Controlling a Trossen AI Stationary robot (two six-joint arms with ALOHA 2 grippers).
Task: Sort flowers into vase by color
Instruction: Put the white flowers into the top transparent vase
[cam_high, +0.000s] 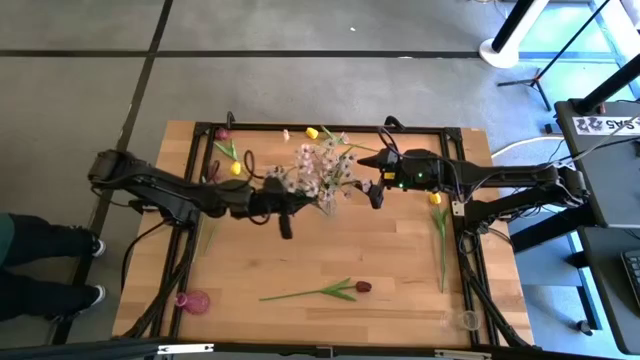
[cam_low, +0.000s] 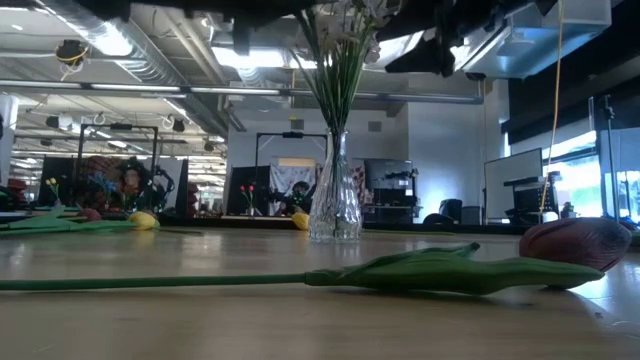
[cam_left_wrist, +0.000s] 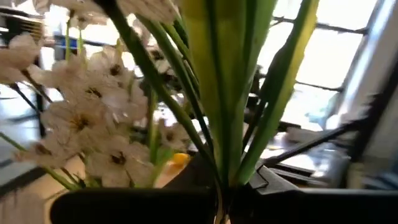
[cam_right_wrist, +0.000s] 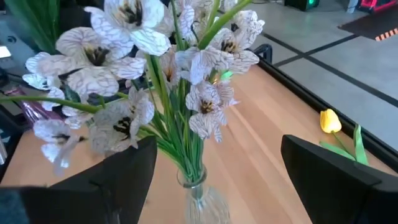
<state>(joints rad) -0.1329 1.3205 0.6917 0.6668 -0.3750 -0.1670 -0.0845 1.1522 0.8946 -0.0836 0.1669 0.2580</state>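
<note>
Around the middle of the wooden table (cam_high: 330, 265) loose flowers lay scattered: a dark red tulip (cam_high: 362, 287) on its long green stem near the front edge, a yellow tulip (cam_high: 435, 198) with its stem trailing forward on the right side, another yellow tulip (cam_high: 236, 168) and a dark bud (cam_high: 222, 133) toward the back left, and one more yellow bud (cam_high: 312, 132) at the back rail. A small pink vase (cam_high: 194, 301) sat at the front left corner and a small clear glass (cam_high: 468, 320) at the front right. At the picture's left edge, beside the table, a person's shoes (cam_high: 92, 295) showed.

Centre back, the clear glass vase (cam_low: 334, 205) stood upright, holding a spray of white blossoms (cam_high: 322, 168) with dark veining and dark centres on thin green stems; the stems rose straight from its narrow neck and spread out above. In the low view the red tulip lay across the foreground, partly screening the table behind it.

From the left, the left gripper (cam_high: 322, 200) reached in level with the bouquet, its fingers pressed together on green stems of the spray, blossoms crowding its wrist view. Opposite, the right gripper (cam_high: 372, 190) hung just beside the spray, its fingers (cam_right_wrist: 329, 180) spread wide above the level of the vase neck, touching nothing.
</note>
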